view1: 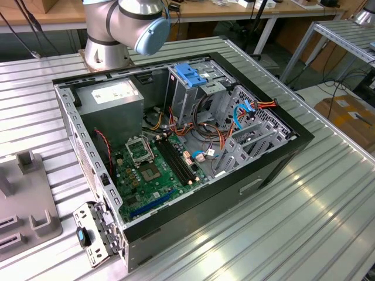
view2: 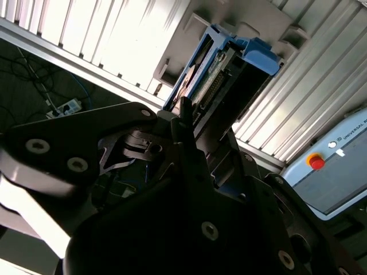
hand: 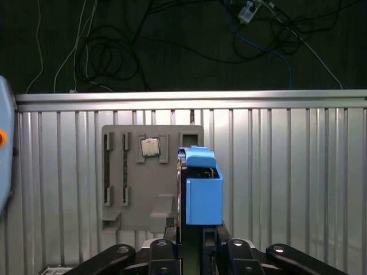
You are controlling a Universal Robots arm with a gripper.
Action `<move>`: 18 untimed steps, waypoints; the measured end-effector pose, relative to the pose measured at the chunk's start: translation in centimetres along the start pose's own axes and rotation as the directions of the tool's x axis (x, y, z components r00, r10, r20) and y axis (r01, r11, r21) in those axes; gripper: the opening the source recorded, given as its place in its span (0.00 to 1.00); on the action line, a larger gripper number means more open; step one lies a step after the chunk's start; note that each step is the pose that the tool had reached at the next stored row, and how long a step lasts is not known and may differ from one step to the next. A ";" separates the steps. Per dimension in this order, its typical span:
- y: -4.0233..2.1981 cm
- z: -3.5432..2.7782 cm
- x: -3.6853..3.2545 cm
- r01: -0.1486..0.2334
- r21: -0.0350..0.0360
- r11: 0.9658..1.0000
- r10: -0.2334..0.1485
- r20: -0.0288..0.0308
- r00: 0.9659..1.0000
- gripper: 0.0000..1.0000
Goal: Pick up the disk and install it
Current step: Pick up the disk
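In both wrist views the disk [hand: 202, 192] [view2: 221, 74] is held in the air in a blue plastic carrier, well above a grey holder block [hand: 132, 172] [view2: 258, 17]. My gripper [hand: 189, 229] [view2: 206, 123] reaches it from its near end, with a dark finger on either side, and it looks shut on the disk. The open computer case [view1: 176, 134] lies on the ribbed metal table in the exterior view, and the arm's base [view1: 111, 35] stands behind it.
Inside the case are a grey power-supply box [view1: 111, 96], a metal cage with a blue handle [view1: 190, 73], the green motherboard [view1: 152, 170] and loose cables. A small chip [hand: 150, 147] sits on the holder block. A pendant with a red button [view2: 318, 161] lies close by.
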State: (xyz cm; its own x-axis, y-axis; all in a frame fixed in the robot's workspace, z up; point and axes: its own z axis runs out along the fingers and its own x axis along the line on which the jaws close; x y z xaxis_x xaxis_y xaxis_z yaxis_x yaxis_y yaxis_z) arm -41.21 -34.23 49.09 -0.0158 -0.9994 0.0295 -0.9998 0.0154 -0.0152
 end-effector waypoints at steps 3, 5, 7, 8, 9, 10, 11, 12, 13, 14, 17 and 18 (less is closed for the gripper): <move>-0.02 0.00 -0.08 0.000 0.000 1.000 0.000 0.000 1.000 0.35; -0.02 -0.01 -0.17 0.000 0.000 1.000 0.000 0.000 1.000 0.35; -0.02 -0.01 -0.24 0.000 0.000 1.000 0.000 -0.001 1.000 0.35; -0.02 -0.01 -0.27 0.000 0.000 1.000 0.000 -0.001 1.000 0.35; -0.02 -0.01 -0.30 0.000 0.000 1.000 0.000 -0.001 1.000 0.35; -0.02 -0.01 -0.34 0.000 0.000 1.000 0.000 -0.002 1.000 0.35; -0.02 -0.01 -0.43 0.000 0.000 1.000 0.000 -0.002 1.000 0.35; -0.02 -0.02 -0.49 0.000 0.000 1.000 0.000 -0.003 1.000 0.35; -0.02 -0.02 -0.52 0.000 0.000 1.000 0.000 -0.003 1.000 0.35; -0.02 -0.02 -0.54 0.000 0.000 1.000 0.000 -0.003 1.000 0.35; -0.03 -0.02 -0.64 0.000 0.000 1.000 0.000 -0.003 1.000 0.35; -0.04 -0.03 -0.65 0.000 0.000 1.000 0.000 -0.004 1.000 0.35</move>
State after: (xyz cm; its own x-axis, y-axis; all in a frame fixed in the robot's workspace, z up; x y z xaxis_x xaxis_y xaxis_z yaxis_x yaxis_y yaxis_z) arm -41.16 -33.58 49.09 -0.0157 -0.9993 0.0330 -0.9998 0.0152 -0.0151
